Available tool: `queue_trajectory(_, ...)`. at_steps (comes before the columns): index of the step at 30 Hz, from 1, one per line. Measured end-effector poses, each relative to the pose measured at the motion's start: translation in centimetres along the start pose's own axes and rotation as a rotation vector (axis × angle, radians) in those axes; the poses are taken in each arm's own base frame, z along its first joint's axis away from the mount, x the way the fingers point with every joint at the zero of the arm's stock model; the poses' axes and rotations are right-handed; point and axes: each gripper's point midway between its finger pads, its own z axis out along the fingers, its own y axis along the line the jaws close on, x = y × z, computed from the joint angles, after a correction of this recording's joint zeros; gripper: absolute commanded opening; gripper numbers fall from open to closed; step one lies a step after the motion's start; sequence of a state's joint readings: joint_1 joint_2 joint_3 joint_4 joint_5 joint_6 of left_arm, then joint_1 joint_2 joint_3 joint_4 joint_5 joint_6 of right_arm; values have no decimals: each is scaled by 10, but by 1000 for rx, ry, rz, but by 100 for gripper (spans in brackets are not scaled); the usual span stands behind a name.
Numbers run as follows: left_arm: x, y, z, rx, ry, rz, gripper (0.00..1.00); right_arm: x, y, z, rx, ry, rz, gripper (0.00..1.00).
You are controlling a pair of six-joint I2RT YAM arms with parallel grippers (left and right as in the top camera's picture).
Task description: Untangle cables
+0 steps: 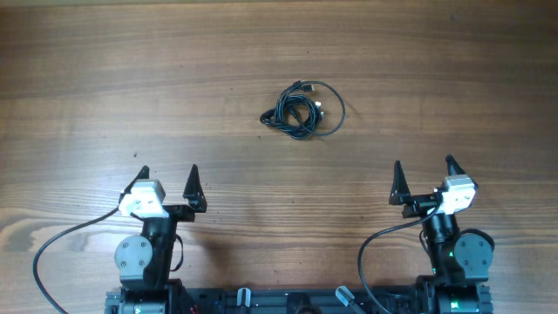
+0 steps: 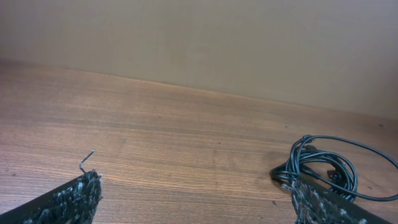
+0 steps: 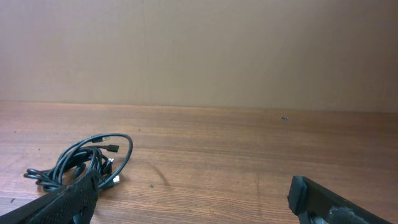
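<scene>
The cables (image 1: 302, 109) lie as one small tangled bundle of thin black cords with small plugs, on the wooden table (image 1: 105, 78) at the middle back. The bundle also shows at the lower right of the left wrist view (image 2: 326, 168) and the lower left of the right wrist view (image 3: 81, 163). My left gripper (image 1: 167, 177) is open and empty near the front left, well short of the bundle. My right gripper (image 1: 424, 170) is open and empty near the front right. Both sets of fingers point toward the back.
Thicker black wires run from each arm base at the front edge, on the left (image 1: 52, 249) and on the right (image 1: 370, 249). A plain beige wall (image 3: 199, 50) stands behind the table's far edge.
</scene>
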State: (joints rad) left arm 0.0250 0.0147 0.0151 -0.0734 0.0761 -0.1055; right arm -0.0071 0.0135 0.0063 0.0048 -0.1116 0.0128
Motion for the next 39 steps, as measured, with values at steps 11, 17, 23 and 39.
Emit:
queue_trajectory(11,0,0,0,0,0,0,100,-1,3,0,-15,-3,10,100)
queue_trajectory(17,-5,-4,0,19,-19,1,100,-4,7,0,-41,-13,235,100)
queue_trajectory(23,-12,-12,1,48,38,-137,100,-26,26,-1,-163,-45,319,100)
queue_trajectory(39,-100,-74,105,181,768,-329,100,-165,69,94,-421,436,381,100)
